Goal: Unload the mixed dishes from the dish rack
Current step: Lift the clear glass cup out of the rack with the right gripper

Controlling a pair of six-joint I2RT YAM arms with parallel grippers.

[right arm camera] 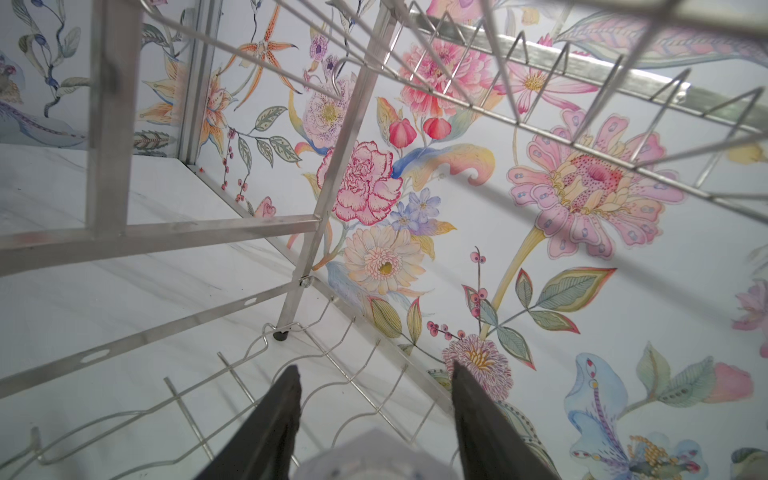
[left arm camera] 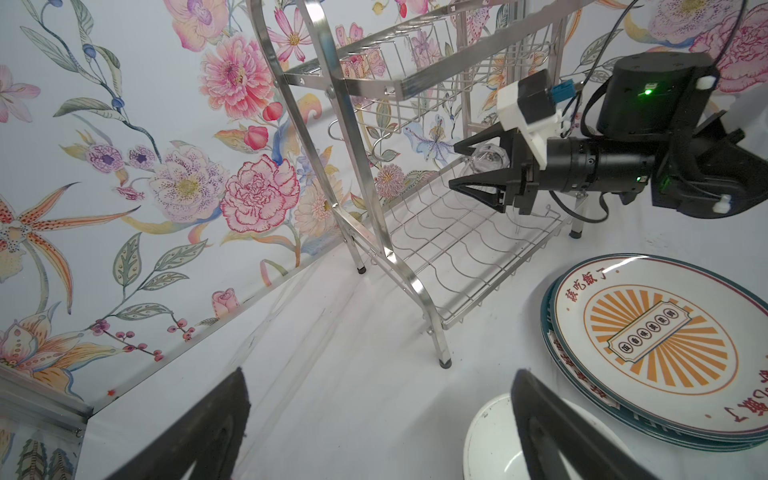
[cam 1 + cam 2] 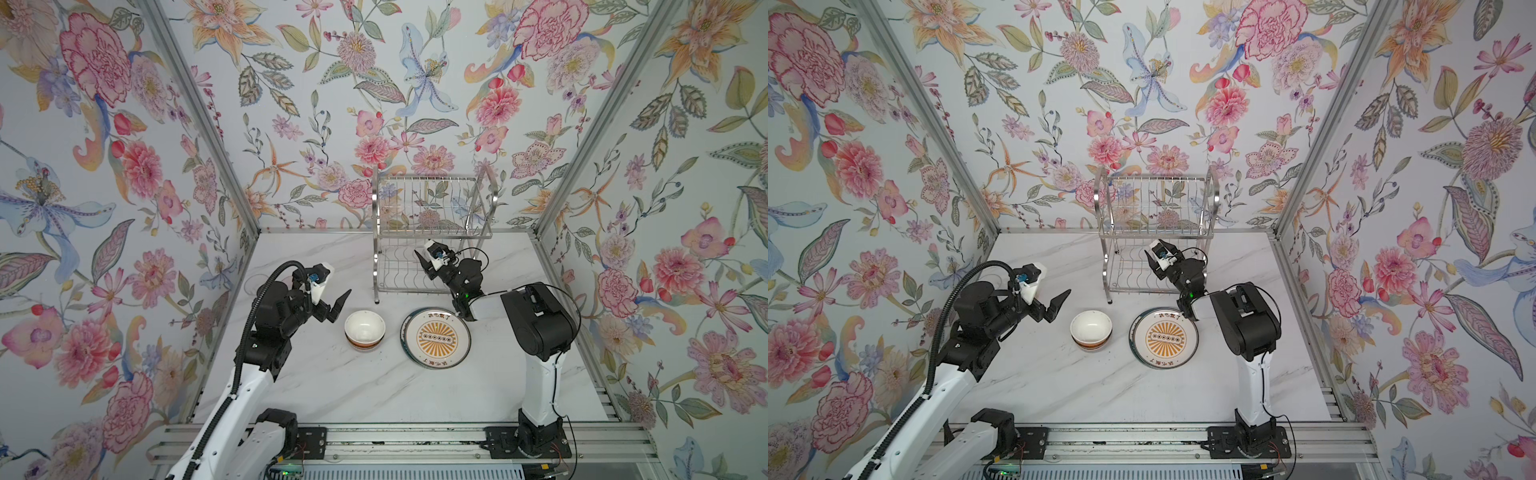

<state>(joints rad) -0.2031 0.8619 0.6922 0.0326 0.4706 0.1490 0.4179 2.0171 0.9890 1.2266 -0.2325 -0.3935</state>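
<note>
The two-tier chrome dish rack point(image 3: 428, 178) point(image 3: 1154, 178) stood at the back of the white marble table point(image 3: 374, 386), against the flowered rear wall.

The right gripper point(image 3: 424, 261) point(image 3: 1152, 259) reached into the rack's lower tier from the front, under the upper shelf. In the left wrist view its jaws point(image 2: 453, 166) were clamped on a clear glass tumbler point(image 2: 484, 160), which was held above the wavy wires of the lower shelf. In the right wrist view the tumbler point(image 1: 374, 455) showed as a pale translucent shape between the two dark fingers of the gripper point(image 1: 374, 368), with the rack's frame point(image 1: 108, 124) beyond.

A stack of plates point(image 3: 435, 338) point(image 3: 1165, 338) lay on the table just in front of the rack. The orange sunburst plate was uppermost, and green rims showed beneath it in the left wrist view point(image 2: 656, 332).

A stack of bowls point(image 3: 365, 330) point(image 3: 1091, 330) point(image 2: 490, 436) sat in front of the rack's left leg, beside the plates. The top bowl was white inside.

The left gripper point(image 3: 338, 307) point(image 3: 1059, 305) point(image 2: 378, 372) hung to the left of the bowls, in front of and left of the rack. Its jaws were spread wide apart and held nothing.
</note>
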